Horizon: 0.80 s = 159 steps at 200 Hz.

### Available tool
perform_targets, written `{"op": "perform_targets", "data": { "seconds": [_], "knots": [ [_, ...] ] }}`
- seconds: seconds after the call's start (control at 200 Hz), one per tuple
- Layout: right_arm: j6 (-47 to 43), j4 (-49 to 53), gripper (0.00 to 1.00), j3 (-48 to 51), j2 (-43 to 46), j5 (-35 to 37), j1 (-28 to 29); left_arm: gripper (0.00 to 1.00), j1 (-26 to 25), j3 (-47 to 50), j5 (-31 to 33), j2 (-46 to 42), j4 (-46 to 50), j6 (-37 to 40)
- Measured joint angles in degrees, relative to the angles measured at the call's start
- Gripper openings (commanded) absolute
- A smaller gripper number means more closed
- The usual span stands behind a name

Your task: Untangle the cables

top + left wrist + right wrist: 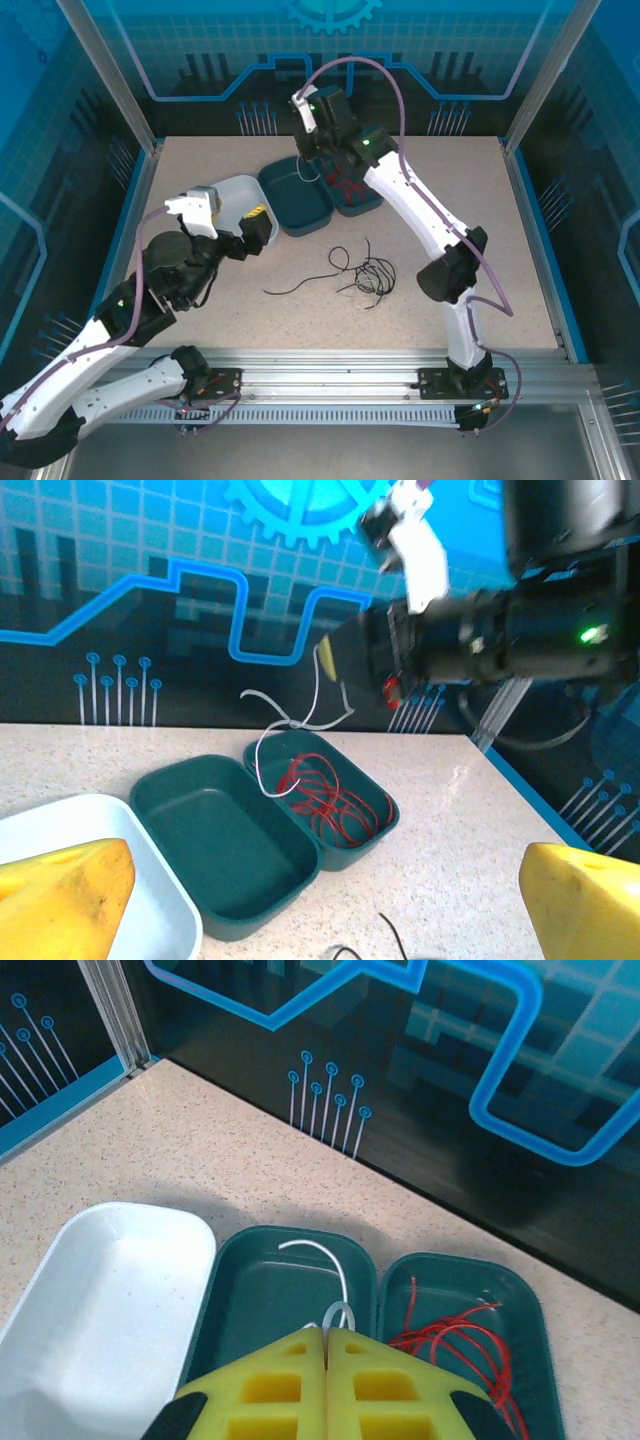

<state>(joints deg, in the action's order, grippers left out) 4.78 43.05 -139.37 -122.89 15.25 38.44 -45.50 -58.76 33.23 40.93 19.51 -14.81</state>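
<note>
Progress partial: red cables (335,800) in one green tray (394,812); white cable (312,1246) pinched in right gripper (326,1345) above neighbouring green tray (240,1300); black cables (365,275) lie tangled on table (480,200); left gripper (320,905) spread, empty.

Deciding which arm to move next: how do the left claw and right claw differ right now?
The left claw is open and holds nothing; the right claw is shut, pinching the whitish cable. The left claw is held high near the white tray, pointing across the table; the right claw hangs above the green trays, pointing down. Both have yellow fingers.
</note>
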Motion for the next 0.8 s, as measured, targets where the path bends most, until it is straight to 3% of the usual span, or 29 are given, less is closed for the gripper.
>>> {"op": "perform_targets", "data": {
  "seconds": [0.135, 0.67, 0.795],
  "knots": [
    [0.9, 1.53, 0.0, -4.02, -5.01, -0.5, 0.0, 0.99, 0.0, -1.95, 0.44, 0.74, 1.88, 0.2],
    [3.17, 2.34, 0.0, -2.73, -11.04, -1.77, -0.63, 0.99, 1.86, -3.43, 0.39, 7.45, 4.46, 1.29],
    [3.69, 2.36, 0.14, -2.73, -13.6, -2.69, -1.03, 0.99, 3.48, -3.43, -0.35, 7.39, 4.85, 1.22]
  ]
}}
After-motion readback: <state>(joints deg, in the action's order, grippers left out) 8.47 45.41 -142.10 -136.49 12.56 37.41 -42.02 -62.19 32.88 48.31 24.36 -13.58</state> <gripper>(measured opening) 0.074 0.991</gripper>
